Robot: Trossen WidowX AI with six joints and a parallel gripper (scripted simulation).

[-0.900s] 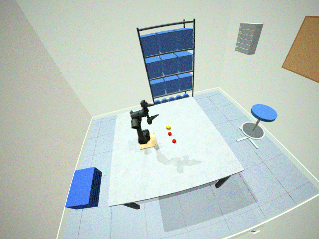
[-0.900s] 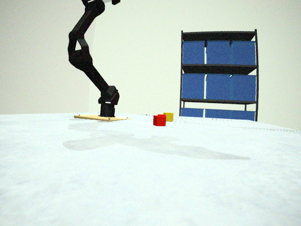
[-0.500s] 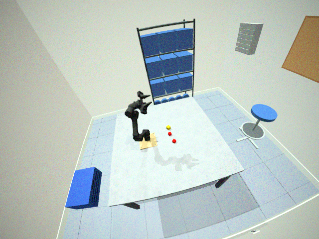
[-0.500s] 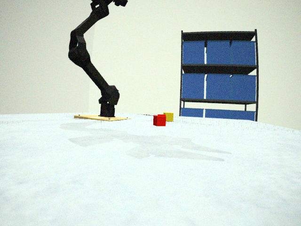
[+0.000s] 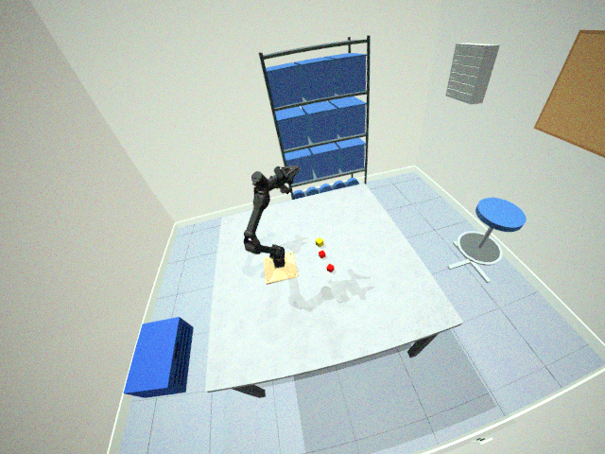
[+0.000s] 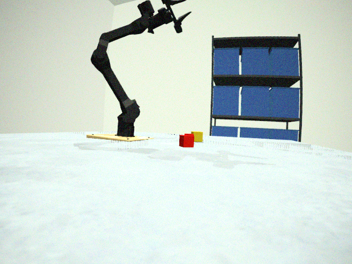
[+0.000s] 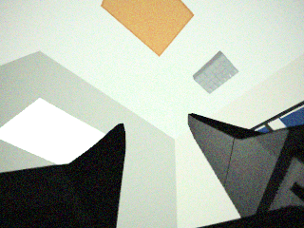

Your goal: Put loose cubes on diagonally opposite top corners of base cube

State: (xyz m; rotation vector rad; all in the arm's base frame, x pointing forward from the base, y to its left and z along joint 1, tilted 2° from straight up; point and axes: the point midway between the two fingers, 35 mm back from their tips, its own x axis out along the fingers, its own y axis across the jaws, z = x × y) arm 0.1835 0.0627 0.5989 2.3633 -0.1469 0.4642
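Hovering high above the table [image 5: 341, 312], the tool [image 6: 177, 10] stands apart, seemingly gripping nothing.

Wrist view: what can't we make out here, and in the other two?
- Wrist view: cubes and table out of frame; the gripper points up at the walls and an orange board.
- Exterior view: the farther red cube is mostly hidden behind the nearer red cube; the yellow cube is partly covered. The upper gripper finger is cut by the top edge.
- Top view: cubes too small to judge edges or spacing.
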